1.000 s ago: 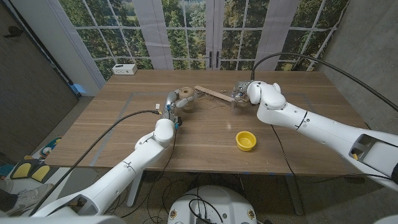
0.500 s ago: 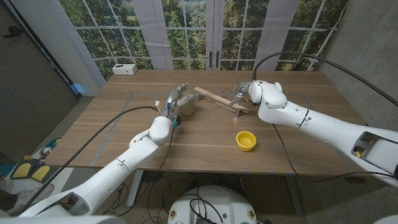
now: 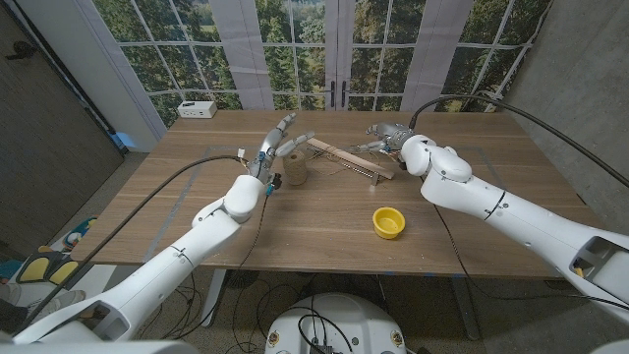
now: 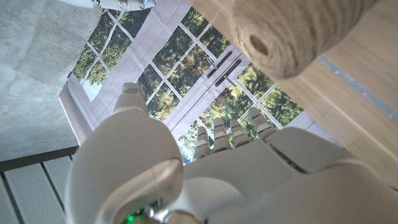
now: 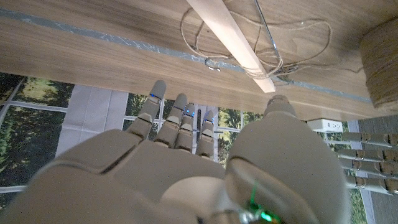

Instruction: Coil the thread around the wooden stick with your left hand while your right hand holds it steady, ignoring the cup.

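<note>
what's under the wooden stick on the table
Loose loops of thread lie on the table beneath and beside the wooden stick, trailing toward the spool. Whatever thread runs directly under the stick is covered by it.

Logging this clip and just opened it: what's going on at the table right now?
A two-armed robot is working with a wooden stick and loose thread. At this moment neither hand holds anything: the left hand hovers with fingers spread above the spool of twine, and the right hand is open near the stick's end. The stick lies on the table, thread tangled around it. A yellow cup sits apart.
</note>
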`<state>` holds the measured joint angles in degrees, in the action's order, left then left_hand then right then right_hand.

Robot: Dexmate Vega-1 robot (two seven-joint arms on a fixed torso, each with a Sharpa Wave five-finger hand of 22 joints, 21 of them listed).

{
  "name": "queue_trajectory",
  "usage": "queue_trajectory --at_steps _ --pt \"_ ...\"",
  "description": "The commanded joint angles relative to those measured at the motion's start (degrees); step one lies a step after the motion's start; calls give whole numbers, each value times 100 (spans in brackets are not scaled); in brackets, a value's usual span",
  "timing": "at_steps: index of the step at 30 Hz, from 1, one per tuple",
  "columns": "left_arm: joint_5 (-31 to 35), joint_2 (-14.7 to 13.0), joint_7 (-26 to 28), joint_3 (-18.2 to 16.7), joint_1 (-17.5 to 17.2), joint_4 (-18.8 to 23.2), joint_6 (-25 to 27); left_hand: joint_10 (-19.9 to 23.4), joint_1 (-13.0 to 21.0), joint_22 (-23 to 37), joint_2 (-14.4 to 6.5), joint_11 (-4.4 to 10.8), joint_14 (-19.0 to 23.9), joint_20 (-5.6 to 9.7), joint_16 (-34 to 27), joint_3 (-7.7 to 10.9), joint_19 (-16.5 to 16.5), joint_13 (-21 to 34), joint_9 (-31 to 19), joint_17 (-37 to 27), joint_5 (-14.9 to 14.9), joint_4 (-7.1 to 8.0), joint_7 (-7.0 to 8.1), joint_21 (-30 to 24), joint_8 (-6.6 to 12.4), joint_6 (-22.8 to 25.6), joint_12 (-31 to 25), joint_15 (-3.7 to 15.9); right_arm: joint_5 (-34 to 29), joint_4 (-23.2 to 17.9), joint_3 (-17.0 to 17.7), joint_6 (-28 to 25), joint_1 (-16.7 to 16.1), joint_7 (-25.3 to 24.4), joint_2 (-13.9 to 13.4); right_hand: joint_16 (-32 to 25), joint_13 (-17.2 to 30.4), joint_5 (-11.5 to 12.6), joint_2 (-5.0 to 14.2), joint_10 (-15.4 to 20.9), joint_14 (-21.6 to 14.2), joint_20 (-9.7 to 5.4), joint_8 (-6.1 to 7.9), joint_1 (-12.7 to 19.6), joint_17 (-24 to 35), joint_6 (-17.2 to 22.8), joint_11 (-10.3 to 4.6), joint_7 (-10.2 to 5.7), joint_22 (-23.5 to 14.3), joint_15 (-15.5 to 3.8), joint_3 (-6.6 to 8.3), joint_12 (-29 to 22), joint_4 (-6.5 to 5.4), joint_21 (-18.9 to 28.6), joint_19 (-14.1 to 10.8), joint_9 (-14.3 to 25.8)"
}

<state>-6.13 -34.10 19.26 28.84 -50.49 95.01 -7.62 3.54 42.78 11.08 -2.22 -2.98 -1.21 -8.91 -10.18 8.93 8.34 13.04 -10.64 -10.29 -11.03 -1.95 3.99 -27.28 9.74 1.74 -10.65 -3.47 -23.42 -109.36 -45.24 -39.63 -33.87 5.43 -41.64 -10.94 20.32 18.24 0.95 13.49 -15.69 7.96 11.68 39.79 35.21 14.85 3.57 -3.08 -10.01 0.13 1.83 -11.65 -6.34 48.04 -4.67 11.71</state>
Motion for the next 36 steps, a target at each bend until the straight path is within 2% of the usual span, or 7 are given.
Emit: queue_trajectory --at_steps 1,9,14,22,25,28,36 --pt "-87 -123 -198 -319 -51 72 -679 -244 -178 28 -41 -2 -143 9 -19 -15 -40 -9 4 -24 14 92 92 10 30 -157 10 -36 1260 269 1086 1417 -871 -1361 127 57 -23 16 49 -111 223 10 -11 -38 -57 18 30 23 -14 47 -3 41 -45 -126 231 -1" --pt "-18 -143 -165 -535 -66 55 -1009 -523 -350 30 -64 100 -245 61 -18 -71 -82 -33 14 -23 18 157 289 16 13 -370 26 3 1872 582 1386 2236 -1099 -1790 288 65 -121 -75 93 -375 613 22 -97 -147 -280 -238 48 -63 1 125 -46 96 -41 -433 638 -5" --pt "-280 -148 -476 -633 23 -68 -1315 -517 -443 28 -98 156 -248 124 -34 -92 -123 -47 19 -25 13 204 349 12 30 -388 -12 43 2438 1200 1612 3604 -1230 -1949 472 69 -201 -140 201 -660 859 -81 -165 -219 -439 -646 19 -71 8 152 -38 136 -48 -469 422 -10" --pt "-611 -92 -834 -713 137 -253 -1564 -475 -612 18 -232 284 -225 326 -55 -103 -245 -89 36 -8 -18 299 259 -5 82 -327 -76 173 2976 1675 1791 4604 -1289 -1930 655 30 -286 -211 300 -616 946 -371 -56 -319 -592 -562 97 -69 13 191 -38 64 -70 -495 200 -17" --pt "-991 -70 -1134 -737 148 -320 -1625 -314 -560 10 -864 330 -106 218 -80 222 -290 -151 53 18 -115 364 240 15 131 -131 -148 184 3266 1937 1889 5134 -1322 -1843 759 -31 -367 -229 604 -501 897 -474 21 -520 -689 -344 158 -28 14 170 12 17 -195 -543 106 -25" --pt "-1235 -5 -1293 -778 144 -456 -1797 -230 -521 10 -1005 317 -68 283 -81 444 -246 -177 58 19 -162 405 193 44 152 22 -170 230 3426 2074 1958 5453 -1360 -1796 807 -52 -439 -228 784 -399 860 -627 63 -710 -780 -162 164 40 18 116 24 -9 -279 -572 -2 -35" --pt "-1805 -12 -1894 -842 159 -733 -2123 9 -756 33 -1039 291 76 465 -113 1081 -304 -219 58 -11 -297 934 -85 19 149 366 -209 241 3754 2208 2130 5962 -1485 -1782 946 -89 -532 -225 849 -271 741 -728 52 -961 -905 -71 164 83 26 73 -12 -32 -338 -588 -205 -46"
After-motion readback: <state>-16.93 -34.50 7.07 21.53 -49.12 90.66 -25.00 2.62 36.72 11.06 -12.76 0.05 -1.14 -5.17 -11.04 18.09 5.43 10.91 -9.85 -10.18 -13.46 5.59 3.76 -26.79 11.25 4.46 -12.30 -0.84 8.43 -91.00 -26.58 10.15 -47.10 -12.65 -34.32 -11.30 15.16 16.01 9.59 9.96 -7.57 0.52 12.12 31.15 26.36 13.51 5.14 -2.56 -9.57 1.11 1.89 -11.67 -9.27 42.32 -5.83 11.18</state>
